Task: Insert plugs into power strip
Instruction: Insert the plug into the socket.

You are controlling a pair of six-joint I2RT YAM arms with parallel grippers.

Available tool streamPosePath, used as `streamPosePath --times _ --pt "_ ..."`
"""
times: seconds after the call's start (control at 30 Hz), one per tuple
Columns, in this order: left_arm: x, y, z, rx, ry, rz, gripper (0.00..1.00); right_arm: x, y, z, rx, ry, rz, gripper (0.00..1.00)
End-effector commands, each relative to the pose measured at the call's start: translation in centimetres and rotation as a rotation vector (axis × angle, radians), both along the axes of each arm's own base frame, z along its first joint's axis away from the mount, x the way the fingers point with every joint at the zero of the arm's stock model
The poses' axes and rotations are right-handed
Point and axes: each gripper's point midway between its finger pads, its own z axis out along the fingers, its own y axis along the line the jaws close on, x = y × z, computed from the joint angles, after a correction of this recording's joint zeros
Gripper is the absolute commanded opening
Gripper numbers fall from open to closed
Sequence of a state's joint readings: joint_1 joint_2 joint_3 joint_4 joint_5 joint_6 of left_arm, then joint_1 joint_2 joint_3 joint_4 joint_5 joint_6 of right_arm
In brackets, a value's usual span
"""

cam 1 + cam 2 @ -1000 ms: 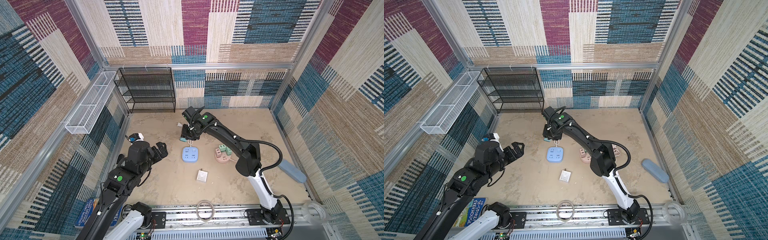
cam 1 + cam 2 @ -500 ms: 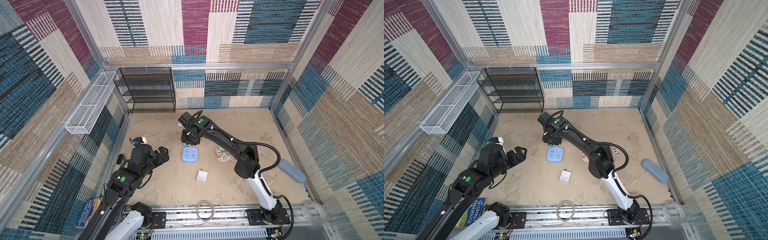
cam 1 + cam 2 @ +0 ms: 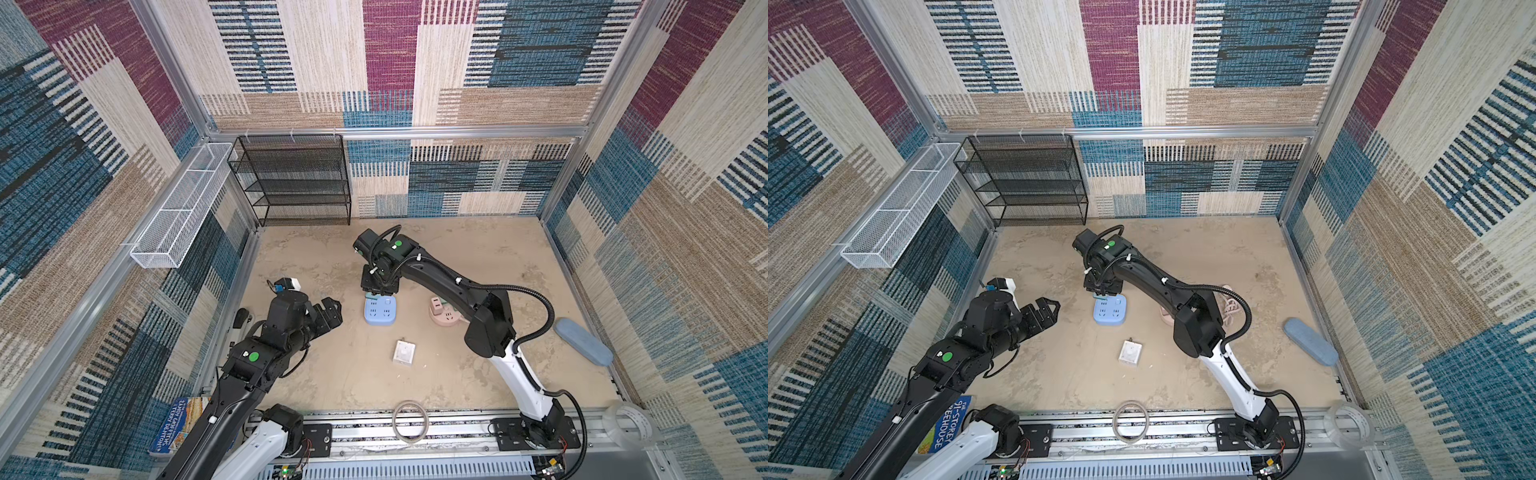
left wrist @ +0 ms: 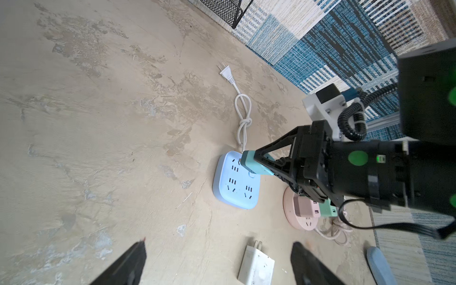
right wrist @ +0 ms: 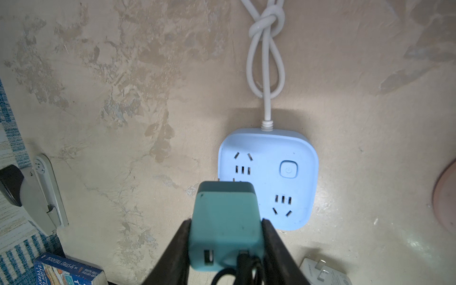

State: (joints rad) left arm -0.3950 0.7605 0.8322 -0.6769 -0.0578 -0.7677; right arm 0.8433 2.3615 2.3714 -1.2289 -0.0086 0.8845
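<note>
Teal plug point(image 5: 225, 222) is clamped by right hand point(image 3: 378, 290) over power strip point(image 5: 283, 187), unseated; white plug point(image 4: 256, 269) is left; left hand point(image 4: 218, 249) is spread empty.

A lab test cell, this. Aluminium framing point(image 3: 457, 132) holds patchwork walls point(image 3: 324, 54) (carpet-like weave), and the robot arms point(image 3: 440, 284) bolt to a rail point(image 3: 457, 434).

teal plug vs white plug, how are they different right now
The teal plug is clamped in the right gripper over the blue power strip; the white plug lies loose on the table. The teal plug trails a black cord; the white plug shows none. Both are boxy, with metal prongs showing.
</note>
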Motion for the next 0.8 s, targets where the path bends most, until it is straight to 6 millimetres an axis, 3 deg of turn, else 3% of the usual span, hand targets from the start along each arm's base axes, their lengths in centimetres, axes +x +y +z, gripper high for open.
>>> streamPosePath --times 0.0,0.77 --pt "0.4 -0.5 0.6 -0.031 -0.028 -0.011 0.96 -0.4 -0.2 -0.8 -0.027 0.015 0.016 0.0" --pt "0.6 -0.8 -0.2 -0.038 -0.019 -0.016 0.95 0.1 -0.7 -3.0 -0.089 0.015 0.028 0.0"
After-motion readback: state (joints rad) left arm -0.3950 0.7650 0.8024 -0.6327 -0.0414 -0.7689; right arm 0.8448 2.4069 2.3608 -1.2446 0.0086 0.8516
